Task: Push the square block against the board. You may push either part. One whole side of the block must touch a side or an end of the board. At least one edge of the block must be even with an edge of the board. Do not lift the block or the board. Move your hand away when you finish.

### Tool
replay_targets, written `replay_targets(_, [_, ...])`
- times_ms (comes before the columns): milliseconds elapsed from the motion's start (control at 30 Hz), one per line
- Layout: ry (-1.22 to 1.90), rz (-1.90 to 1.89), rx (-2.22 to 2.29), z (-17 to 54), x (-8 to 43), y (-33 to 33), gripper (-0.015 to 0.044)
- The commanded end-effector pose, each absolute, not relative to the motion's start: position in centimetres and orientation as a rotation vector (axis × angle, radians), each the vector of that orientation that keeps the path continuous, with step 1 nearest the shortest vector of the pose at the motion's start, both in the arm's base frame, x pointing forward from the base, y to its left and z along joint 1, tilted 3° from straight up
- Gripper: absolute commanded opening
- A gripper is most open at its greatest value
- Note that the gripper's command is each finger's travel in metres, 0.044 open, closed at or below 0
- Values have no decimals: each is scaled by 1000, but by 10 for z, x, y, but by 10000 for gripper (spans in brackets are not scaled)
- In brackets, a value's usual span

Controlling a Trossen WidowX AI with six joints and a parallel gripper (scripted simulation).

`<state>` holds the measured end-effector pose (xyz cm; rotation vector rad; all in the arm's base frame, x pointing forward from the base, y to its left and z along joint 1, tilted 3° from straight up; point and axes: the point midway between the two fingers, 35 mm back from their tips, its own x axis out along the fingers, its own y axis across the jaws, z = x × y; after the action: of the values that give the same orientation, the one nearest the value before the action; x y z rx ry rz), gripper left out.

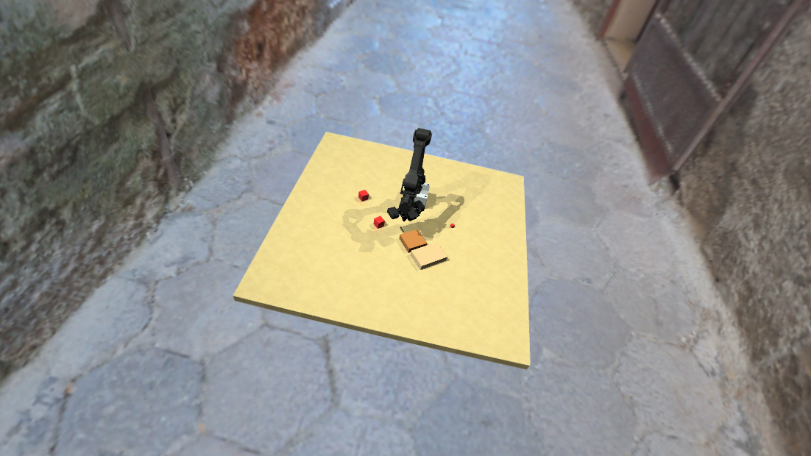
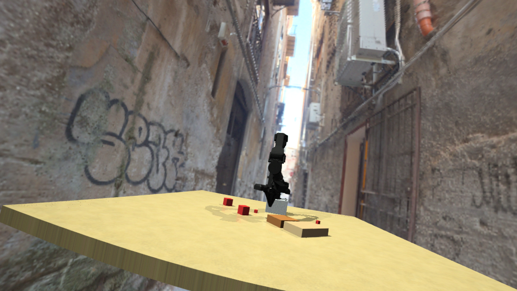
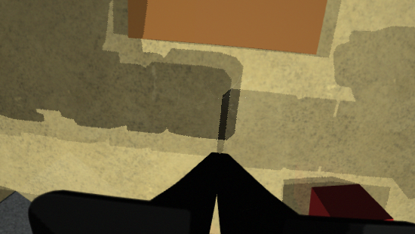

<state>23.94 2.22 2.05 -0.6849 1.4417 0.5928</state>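
The square orange block [image 1: 413, 239] [image 2: 277, 219] [image 3: 230, 23] lies flat at the far side of the cream board [image 1: 429, 256] [image 2: 301, 225]. Its near side runs along the board's far long side. They touch or nearly touch; a hairline gap cannot be ruled out. Their left edges look about even in the top view. The board is outside the wrist view, as is the block's side facing it. My gripper [image 1: 404, 218] [image 2: 270, 205] [image 3: 218, 161] is shut and empty, raised above the table behind the block and clear of it.
Red cubes [image 1: 363, 195] [image 1: 379, 222] [image 2: 227, 201] [image 2: 243, 210] [image 3: 347, 200] lie left of the arm. A tiny red cube [image 1: 452, 225] [image 2: 317, 221] lies to the right. A pale grey piece [image 1: 423, 193] [image 2: 276, 207] stands behind the gripper. The yellow table [image 1: 340, 272] [image 2: 180, 235] has open edges.
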Motion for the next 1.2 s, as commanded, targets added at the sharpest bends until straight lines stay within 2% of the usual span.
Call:
replay_targets(0, [1438, 594, -680, 25, 244, 30, 0])
replay_targets(233, [1437, 595, -680, 23, 255, 46, 0])
replay_targets(433, [1437, 595, -680, -30, 258, 43, 0])
replay_targets(1167, [1436, 595, -679, -28, 276, 59, 0])
